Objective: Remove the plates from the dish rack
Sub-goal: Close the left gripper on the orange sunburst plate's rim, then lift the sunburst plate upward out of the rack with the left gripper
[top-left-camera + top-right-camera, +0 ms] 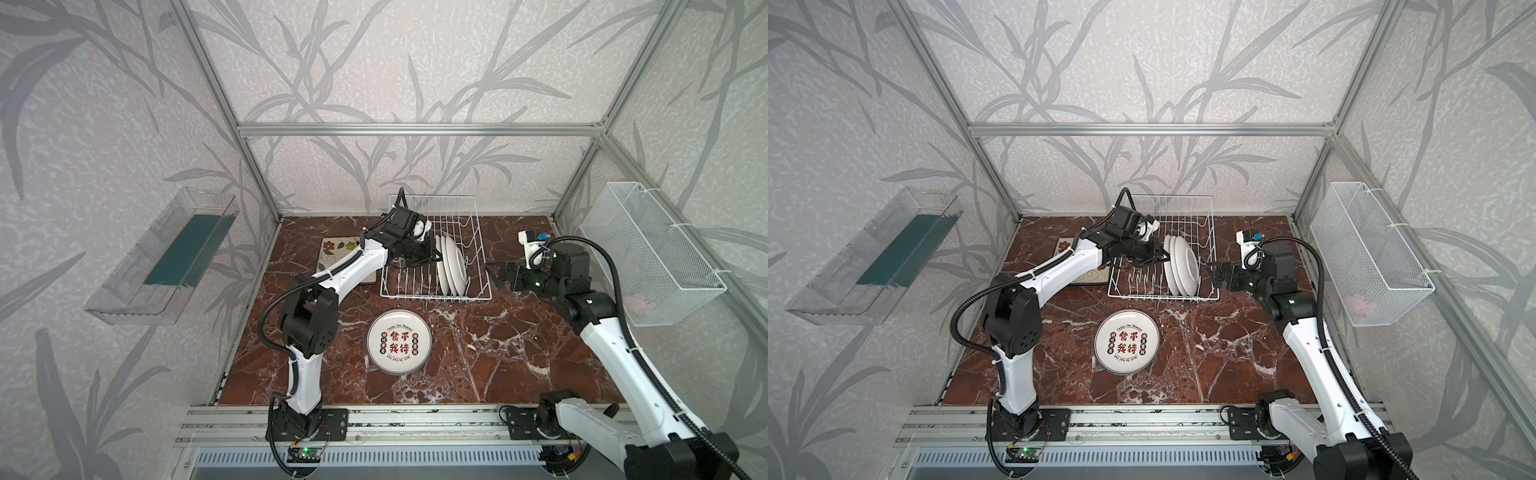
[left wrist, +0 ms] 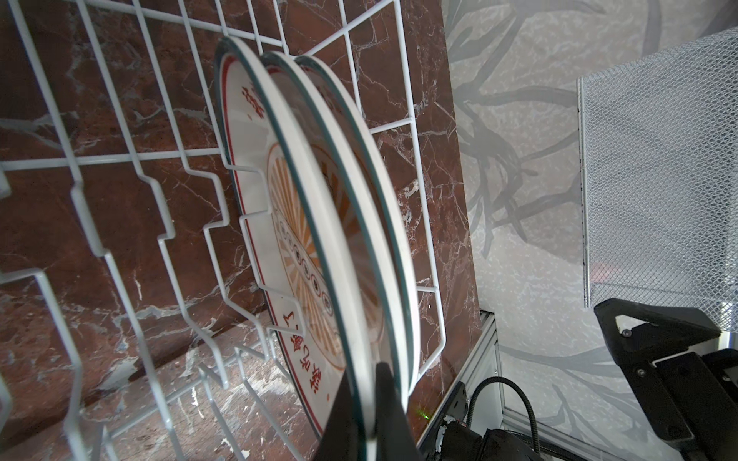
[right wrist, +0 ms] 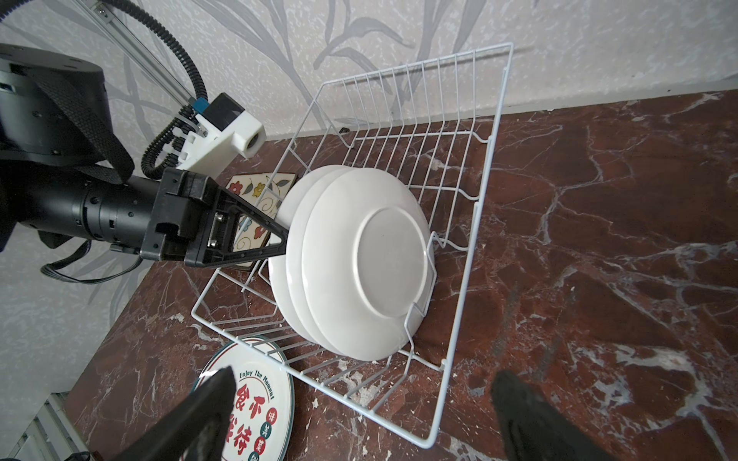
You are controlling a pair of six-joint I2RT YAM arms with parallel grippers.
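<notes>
Neighbouring plates may tip if your left gripper, clamped on one rim, lifts crookedly; right gripper hangs open.

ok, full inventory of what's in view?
rack plates: 3, white, upright in rack
flat plate: 1, white with red lettering, on table in front of rack
square plates: count unclear, cream floral, left of rack, partly under left arm
rack: 1, white wire, back of table
tray: 1, clear, left wall
basket: 1, white mesh, right wall
table: 1, red-brown marble
left gripper: shut on a rack plate's rim
right gripper: open, empty, right of rack
</notes>
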